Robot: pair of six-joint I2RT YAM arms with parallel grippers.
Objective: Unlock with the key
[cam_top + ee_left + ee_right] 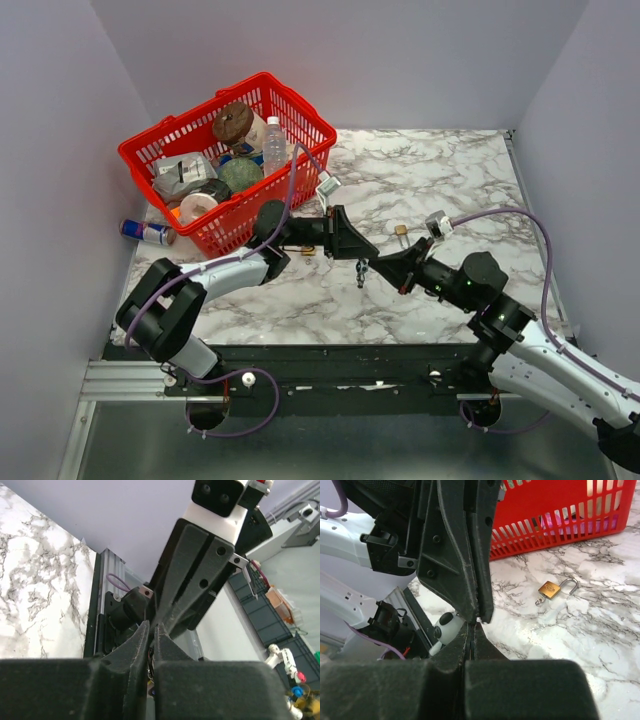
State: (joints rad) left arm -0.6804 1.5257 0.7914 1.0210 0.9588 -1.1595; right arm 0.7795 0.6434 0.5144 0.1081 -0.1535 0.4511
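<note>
Left end effector (152, 627) is showing only a slit between its fingers (gripping or not, cannot tell). Key (361, 273) is dangling under the two meeting tips, above the worktop (470, 190). Right end effector (472, 626) is sitting fully closed. Padlock (550, 589) is lying untouched; unlocking not yet begun.

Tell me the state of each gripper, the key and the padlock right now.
left gripper, nearly closed, thin slit between fingers.
right gripper, shut, tips meeting the left's.
key, dangling where both tips meet.
padlock, lying on the table, shackle open.
</note>
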